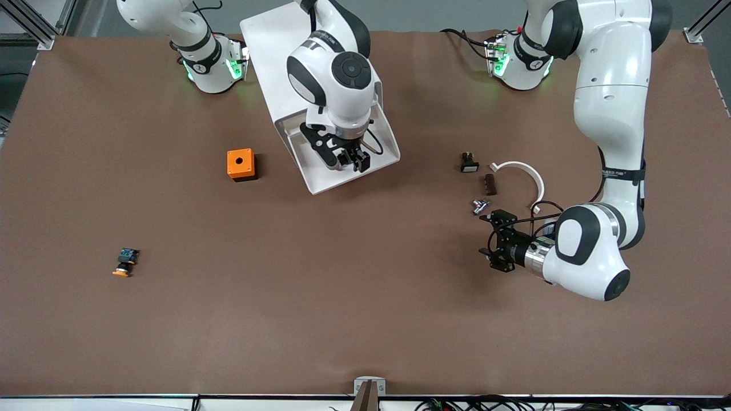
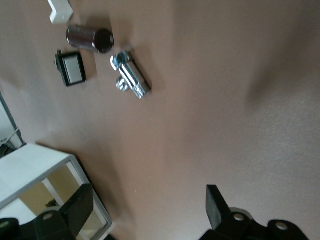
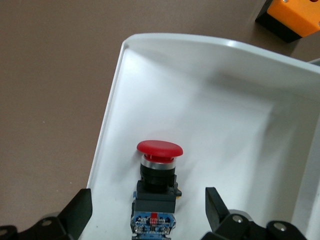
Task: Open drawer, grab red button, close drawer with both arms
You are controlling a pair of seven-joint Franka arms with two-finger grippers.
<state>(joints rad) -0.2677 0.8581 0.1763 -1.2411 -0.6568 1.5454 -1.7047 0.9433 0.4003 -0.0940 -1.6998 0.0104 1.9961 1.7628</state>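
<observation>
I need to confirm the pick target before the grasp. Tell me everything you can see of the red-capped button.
The button lies on its side on the floor of the open white drawer, touching nothing else. It has a round, domed red cap, a silvery ring under it, a black body and a blue rear end with small terminals. The right hand hovers over it, fingers open on either side, not touching it.

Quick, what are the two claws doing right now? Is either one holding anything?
Right gripper: jaws open, holding nothing, over the open drawer with the button between them.
Left gripper: jaws open, holding nothing, low over bare table.
</observation>
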